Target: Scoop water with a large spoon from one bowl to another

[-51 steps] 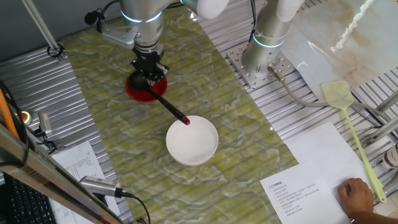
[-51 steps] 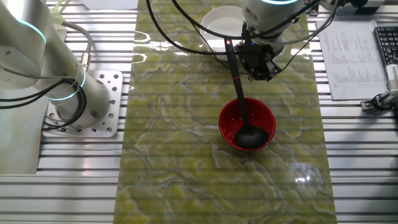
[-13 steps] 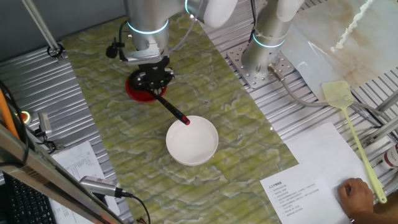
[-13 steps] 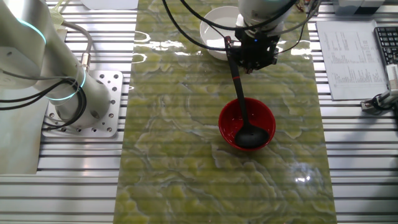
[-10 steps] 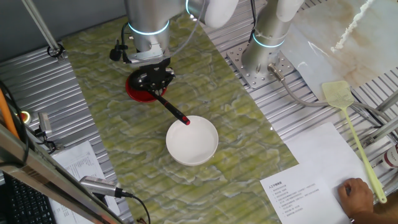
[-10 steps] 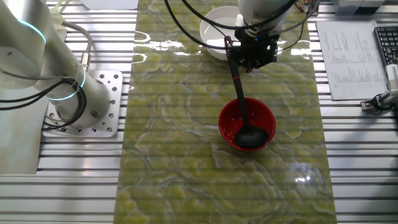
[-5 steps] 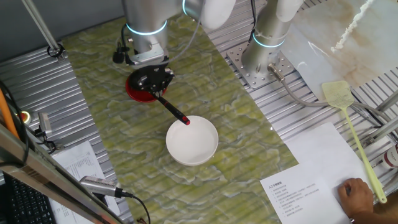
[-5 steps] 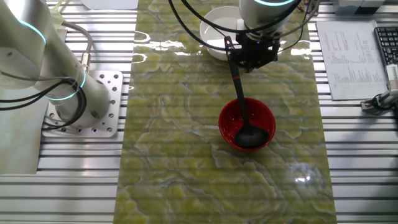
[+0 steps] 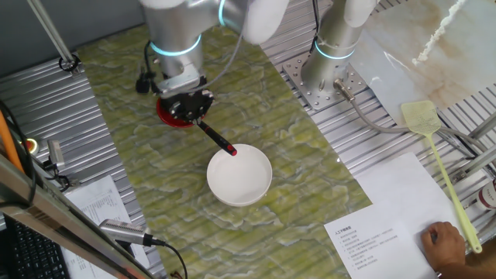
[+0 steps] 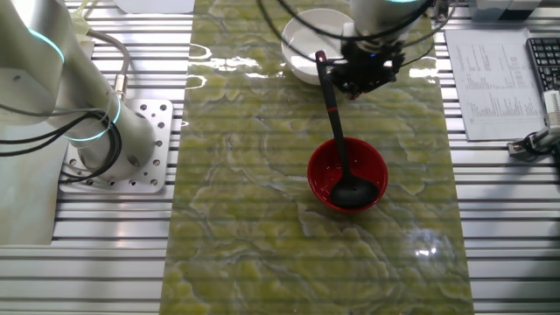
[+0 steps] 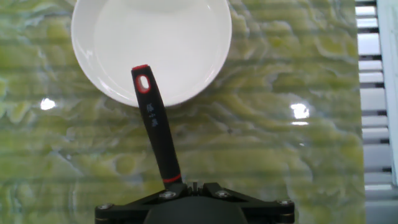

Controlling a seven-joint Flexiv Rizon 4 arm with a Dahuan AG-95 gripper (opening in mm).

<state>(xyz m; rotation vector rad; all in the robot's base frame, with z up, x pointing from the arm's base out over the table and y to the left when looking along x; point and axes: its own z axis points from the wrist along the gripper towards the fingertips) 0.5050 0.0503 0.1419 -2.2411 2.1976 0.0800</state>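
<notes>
Gripper: the gripper (image 10: 367, 77) hangs over the green marbled mat (image 10: 245, 175), between the white bowl and the red bowl, just beside the ladle's handle. In one fixed view the black hand (image 9: 191, 106) sits in front of the red bowl.
Claw state: closed. The hand view shows the closed fingers at the bottom edge.
Large spoon: the large spoon (image 10: 337, 131) lies with its round black head down inside the red bowl, the long handle sloping up over the rim toward the white bowl. In the hand view the handle (image 11: 155, 127) runs up from the housing, and its red tip with the hanging hole lies across the white bowl's near rim.
Red bowl: the red bowl (image 10: 325, 166) stands on the mat, mid-table, ladle head resting in it.
White bowl: the white bowl (image 11: 186, 37) stands apart from the red one, upright on the mat.
Water: not discernible in either bowl from these views.
Off to the side: a yellow-green fly swatter (image 9: 434, 147) lies on the metal table, a sheet of paper (image 9: 387, 232) beside it, and a person's hand (image 9: 446, 244) rests at the paper's corner.
</notes>
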